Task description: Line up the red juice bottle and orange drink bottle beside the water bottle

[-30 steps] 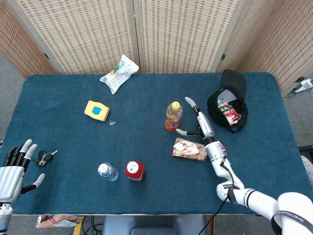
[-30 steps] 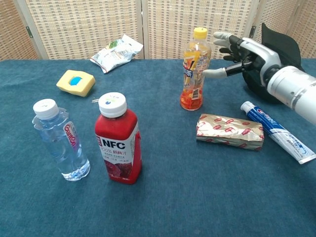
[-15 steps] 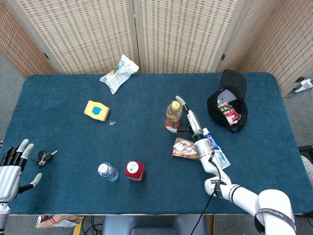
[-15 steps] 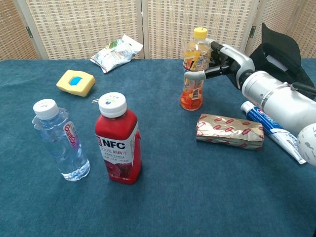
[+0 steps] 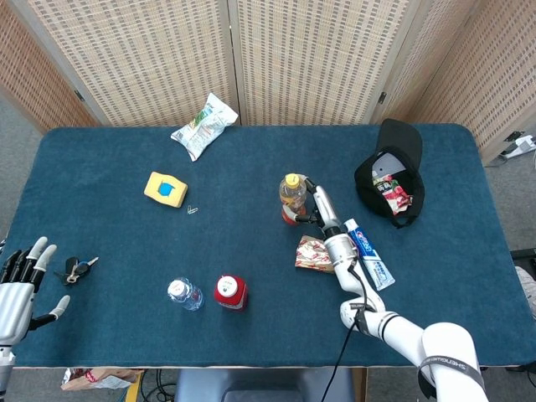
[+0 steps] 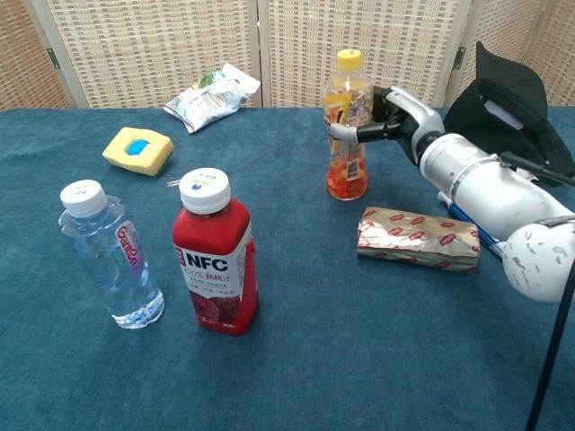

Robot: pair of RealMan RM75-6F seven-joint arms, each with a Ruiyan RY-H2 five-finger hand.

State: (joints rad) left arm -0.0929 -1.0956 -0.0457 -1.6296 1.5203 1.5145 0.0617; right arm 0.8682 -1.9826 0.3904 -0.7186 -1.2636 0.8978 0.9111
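The orange drink bottle (image 5: 291, 198) (image 6: 347, 126), with a yellow cap, stands mid-table and leans slightly left. My right hand (image 5: 312, 206) (image 6: 384, 115) grips its upper half, thumb in front and the other fingers behind. The red juice bottle (image 5: 229, 291) (image 6: 216, 257), white-capped, stands upright near the front edge. Just left of it stands the clear water bottle (image 5: 184, 294) (image 6: 108, 256). My left hand (image 5: 22, 288) hovers at the front left corner, fingers spread and holding nothing.
A foil packet (image 5: 312, 253) (image 6: 418, 239) and a toothpaste tube (image 5: 366, 254) lie under my right forearm. A black cap (image 5: 390, 174) (image 6: 504, 92) sits at the right. A yellow sponge (image 5: 165, 189) and snack bag (image 5: 203, 126) lie further back; keys (image 5: 76, 270) lie by my left hand.
My right hand moved left from beside the orange drink bottle and closed around it. The bottle has shifted slightly left and tilted. My left hand stayed where it was.
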